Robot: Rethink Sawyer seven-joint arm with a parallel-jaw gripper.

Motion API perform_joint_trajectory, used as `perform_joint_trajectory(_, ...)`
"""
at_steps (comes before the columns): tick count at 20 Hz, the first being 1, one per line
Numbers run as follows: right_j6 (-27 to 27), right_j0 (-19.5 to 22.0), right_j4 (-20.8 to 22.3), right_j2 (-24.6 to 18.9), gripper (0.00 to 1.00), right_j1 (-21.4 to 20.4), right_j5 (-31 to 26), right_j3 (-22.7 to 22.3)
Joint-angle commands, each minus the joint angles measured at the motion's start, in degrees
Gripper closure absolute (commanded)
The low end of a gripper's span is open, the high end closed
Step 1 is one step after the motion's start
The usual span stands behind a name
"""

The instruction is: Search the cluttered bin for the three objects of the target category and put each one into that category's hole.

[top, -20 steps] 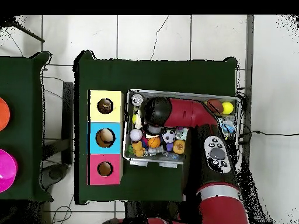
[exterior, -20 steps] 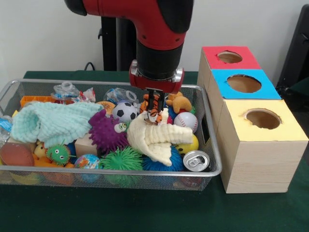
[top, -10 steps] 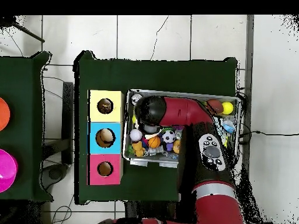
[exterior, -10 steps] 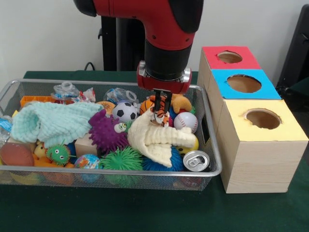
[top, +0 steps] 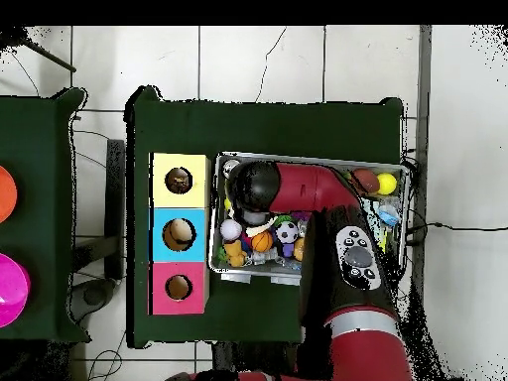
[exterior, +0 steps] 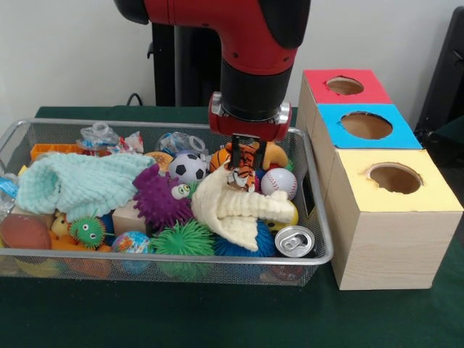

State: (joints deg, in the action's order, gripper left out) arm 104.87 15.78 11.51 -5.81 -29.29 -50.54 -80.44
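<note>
The red and black arm (exterior: 246, 51) is reaching down over the right part of the wire basket (exterior: 319, 239), and its claw (exterior: 243, 161) is clamped on a small striped tiger toy (exterior: 244, 161), which is hanging just above the cream cloth (exterior: 232, 206) in the middle of the pile. Right of the tiger toy a baseball (exterior: 279, 181) is lying against an orange stuffed animal (exterior: 274, 154), and left of it a soccer ball (exterior: 188, 167) is sitting near the basket's back wall. A purple spiky toy (exterior: 158, 197) is resting between the cream cloth and a pale green cloth (exterior: 80, 181) that is covering much of the basket's left half. Along the front wall a green spiky ball (exterior: 183, 239), a small globe ball (exterior: 130, 241) and a soda can (exterior: 295, 241) are lying side by side, the can in the front right corner. The basket is standing on the green counter (exterior: 181, 319), just beside a row of three wooden boxes, each with a round hole in its top: a yellow box (exterior: 395, 190) nearest, a blue box (exterior: 370, 125) in the middle and a red box (exterior: 342, 85) farthest back. In the overhead view the arm is covering most of the basket, and the three holes are showing in line beside it.
</note>
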Motion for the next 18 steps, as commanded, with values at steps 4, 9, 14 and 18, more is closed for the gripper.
perform_joint_trajectory(4,-4.65,0.23,2.38,-4.75,0.0,0.15,-0.19,0.64)
perform_joint_trajectory(9,-5.55,0.4,1.82,-5.48,0.0,0.73,-2.47,2.44)
perform_joint_trajectory(14,-5.85,0.35,2.03,-5.36,0.0,1.09,-3.68,3.61)
perform_joint_trajectory(18,-8.41,1.56,3.38,-5.19,0.0,1.78,-3.52,4.66)
